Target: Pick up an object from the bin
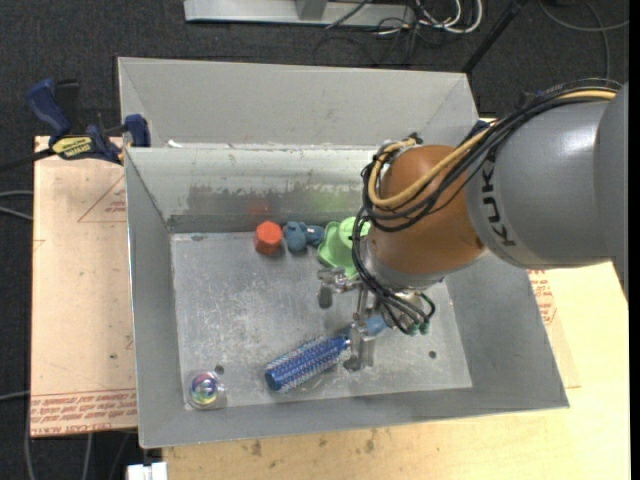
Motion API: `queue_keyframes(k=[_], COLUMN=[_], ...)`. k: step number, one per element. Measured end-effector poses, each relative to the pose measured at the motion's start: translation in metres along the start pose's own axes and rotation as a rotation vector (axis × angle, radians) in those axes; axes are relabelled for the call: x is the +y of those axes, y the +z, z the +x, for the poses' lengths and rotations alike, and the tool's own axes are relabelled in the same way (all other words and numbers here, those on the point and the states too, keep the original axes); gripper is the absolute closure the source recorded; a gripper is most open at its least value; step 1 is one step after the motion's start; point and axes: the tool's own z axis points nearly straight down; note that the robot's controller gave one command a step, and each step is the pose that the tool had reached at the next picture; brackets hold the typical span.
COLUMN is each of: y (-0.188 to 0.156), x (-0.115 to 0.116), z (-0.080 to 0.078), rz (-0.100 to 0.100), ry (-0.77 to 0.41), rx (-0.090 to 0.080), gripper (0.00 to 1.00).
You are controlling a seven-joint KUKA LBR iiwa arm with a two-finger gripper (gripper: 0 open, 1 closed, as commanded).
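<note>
Your end effector (356, 350) is down near 5 o'clock on the floor of the grey metal bin (150, 268), right at the 3 o'clock end of the blue bristly cylindrical brush (300, 366). You can't tell whether it's wide or narrow. Toward 12 o'clock from it lie an orange plastic lump (268, 238), a small blue piece (297, 236) and a light green plastic thing (338, 244), with a shiny iridescent ball (205, 390) in the 7 o'clock corner.

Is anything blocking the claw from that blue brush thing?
Nothing visible. The gripper hangs at the right end of the brush; the small toys lie apart, by the back wall.
</note>
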Motion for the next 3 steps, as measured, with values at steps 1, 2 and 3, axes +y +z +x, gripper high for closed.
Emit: queue_keyframes(k=[1, 2, 3], y=[0.05, 0.05, -0.091], x=[0.036, 0.034, 0.037], z=[0.022, 0.023, 0.012], rz=[-0.001, -0.001, 0.001], ry=[-0.076, -0.071, -0.055], rx=[-0.01, -0.006, -0.015], gripper=[0.0, 1.0, 1.0])
